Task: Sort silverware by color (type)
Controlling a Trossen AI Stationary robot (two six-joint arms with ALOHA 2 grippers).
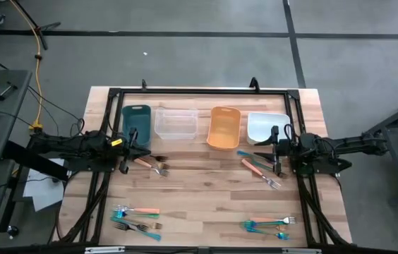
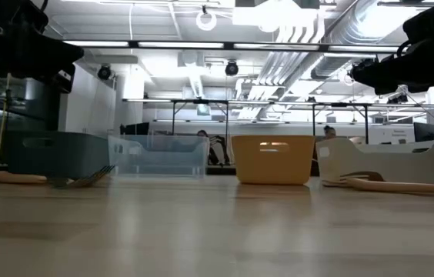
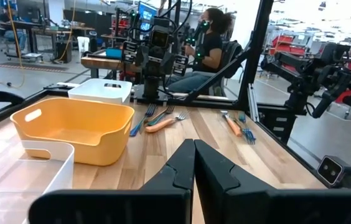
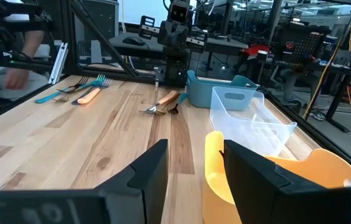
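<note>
Along the far edge of the pale, plank-grained wooden table (image 1: 206, 194) stood four rectangular plastic bins in a row: a teal bin (image 1: 136, 121), a clear bin (image 1: 176, 123), an orange bin (image 1: 224, 127) and a white bin (image 1: 264, 126), all smooth-walled with rounded corners and cut-out handles; no contents could be made out in any of them. The silverware lay on the tabletop in four loose groups, thin forks and utensils with salmon-orange and teal-blue handles: one group near the left gripper (image 1: 151, 165), one near the right gripper (image 1: 259, 166), and two near the front edge, at left (image 1: 137, 218) and at right (image 1: 268, 224). The left gripper (image 1: 133, 153) hung just in front of the teal bin with its dark fingers clenched together, grasping nothing. The right gripper (image 1: 276, 149) hung beside the white bin, fingers parted and released, nothing between them.
</note>
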